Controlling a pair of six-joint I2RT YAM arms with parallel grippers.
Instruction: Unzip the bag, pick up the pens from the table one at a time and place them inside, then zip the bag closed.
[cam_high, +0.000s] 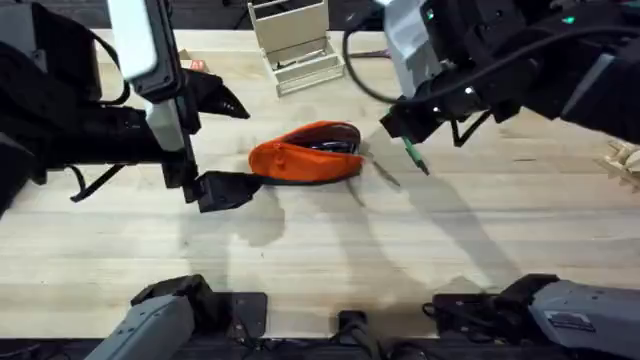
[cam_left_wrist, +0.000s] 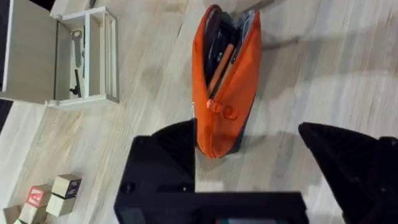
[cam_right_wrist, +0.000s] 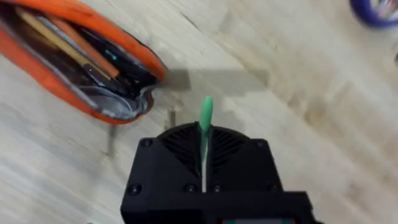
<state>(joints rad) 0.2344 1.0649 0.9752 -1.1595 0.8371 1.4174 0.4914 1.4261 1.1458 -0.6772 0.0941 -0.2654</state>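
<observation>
Overhead: light wood table (cam_high: 330, 240), white rack (cam_high: 295, 45) at back.

Left arm extended from left toward centre, wrist low over table. Left gripper (cam_high: 228, 188) angled downward, jaws spread wide, nothing between fingers (cam_left_wrist: 163, 163). Right arm reaching in from right, raised above surface. Right gripper (cam_high: 408, 128) angled downward, jaws clamped, thin green shaft pinched between fingers (cam_right_wrist: 239, 163).
</observation>
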